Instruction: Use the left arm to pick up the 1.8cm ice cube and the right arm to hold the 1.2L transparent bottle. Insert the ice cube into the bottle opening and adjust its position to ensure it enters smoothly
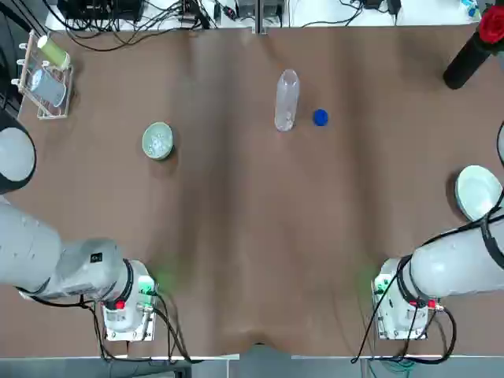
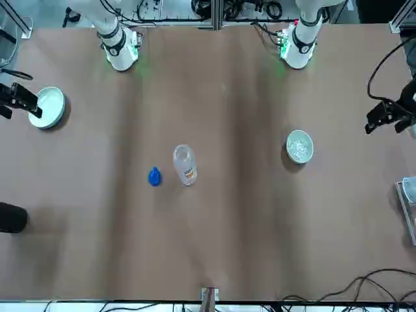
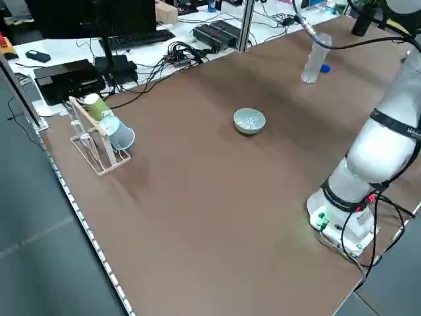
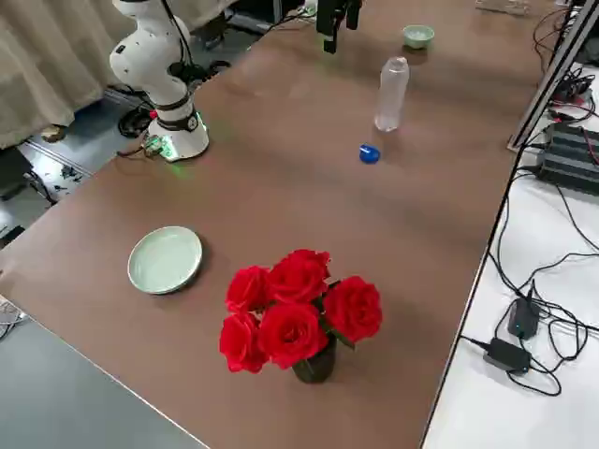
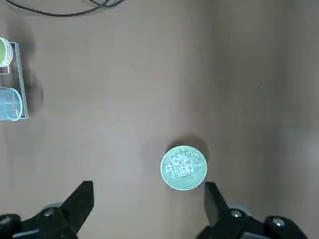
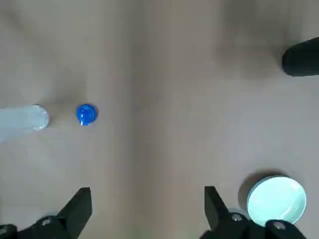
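Mid-table bottle [image 1: 287, 100] (end effectors [image 5: 148, 206] apart)

— What do the two arms look like?

— The left arm [image 1: 47, 256] is bulky and white, built of rounded segments with a round grey joint cap. The right arm [image 1: 461, 260] is white too. A dark ring bands each one above its white base.

— Any lights or cables?

— Both bases glow green on one side, with small red fittings, and black cables loop out from them at the bench's near edge.

— And the ends?

— The left pincer [image 5: 149, 211] and the right pincer [image 6: 147, 214] each have two black, wedge-shaped fingers set wide apart.
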You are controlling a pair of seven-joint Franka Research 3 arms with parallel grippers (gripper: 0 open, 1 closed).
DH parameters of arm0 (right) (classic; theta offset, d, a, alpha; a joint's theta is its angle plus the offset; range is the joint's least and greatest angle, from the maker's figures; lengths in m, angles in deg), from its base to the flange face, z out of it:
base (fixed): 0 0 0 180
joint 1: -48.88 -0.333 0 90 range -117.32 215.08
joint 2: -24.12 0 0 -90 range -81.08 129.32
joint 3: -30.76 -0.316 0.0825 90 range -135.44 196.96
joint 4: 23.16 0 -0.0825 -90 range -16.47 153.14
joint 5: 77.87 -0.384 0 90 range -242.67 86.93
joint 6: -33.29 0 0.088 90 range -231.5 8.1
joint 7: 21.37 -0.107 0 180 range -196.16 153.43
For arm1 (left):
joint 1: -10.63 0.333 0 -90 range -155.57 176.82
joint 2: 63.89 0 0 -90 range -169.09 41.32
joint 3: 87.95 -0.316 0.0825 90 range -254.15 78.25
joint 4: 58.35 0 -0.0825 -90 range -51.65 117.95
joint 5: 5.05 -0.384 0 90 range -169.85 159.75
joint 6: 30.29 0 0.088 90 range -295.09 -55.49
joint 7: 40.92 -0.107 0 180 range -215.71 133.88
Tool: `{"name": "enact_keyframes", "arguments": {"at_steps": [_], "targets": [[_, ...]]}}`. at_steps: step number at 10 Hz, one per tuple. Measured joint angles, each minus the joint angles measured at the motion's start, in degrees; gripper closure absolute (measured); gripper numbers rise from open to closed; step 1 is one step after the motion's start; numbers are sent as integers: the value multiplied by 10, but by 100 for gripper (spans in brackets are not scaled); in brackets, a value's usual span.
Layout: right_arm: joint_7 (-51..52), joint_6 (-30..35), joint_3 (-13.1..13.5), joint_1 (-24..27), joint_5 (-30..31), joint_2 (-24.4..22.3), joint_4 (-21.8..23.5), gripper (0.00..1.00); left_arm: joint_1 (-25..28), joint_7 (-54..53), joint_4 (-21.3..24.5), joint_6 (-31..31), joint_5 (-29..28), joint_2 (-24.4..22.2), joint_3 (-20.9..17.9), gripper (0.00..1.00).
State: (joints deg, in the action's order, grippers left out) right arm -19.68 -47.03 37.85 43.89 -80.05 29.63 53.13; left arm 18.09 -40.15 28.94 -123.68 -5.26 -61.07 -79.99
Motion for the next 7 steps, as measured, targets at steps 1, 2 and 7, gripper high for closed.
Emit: {"name": "enact_keyframes", "arguments": {"at_steps": [1,2,7], "targets": [[0,0,0,0,0,0,0,0,0,-2,2,0,0,0,0,2],[0,0,0,0,0,0,-1,0,1,-7,3,0,0,0,0,2],[0,0,1,0,0,0,-2,0,1,-7,21,-1,0,0,0,4]]}}
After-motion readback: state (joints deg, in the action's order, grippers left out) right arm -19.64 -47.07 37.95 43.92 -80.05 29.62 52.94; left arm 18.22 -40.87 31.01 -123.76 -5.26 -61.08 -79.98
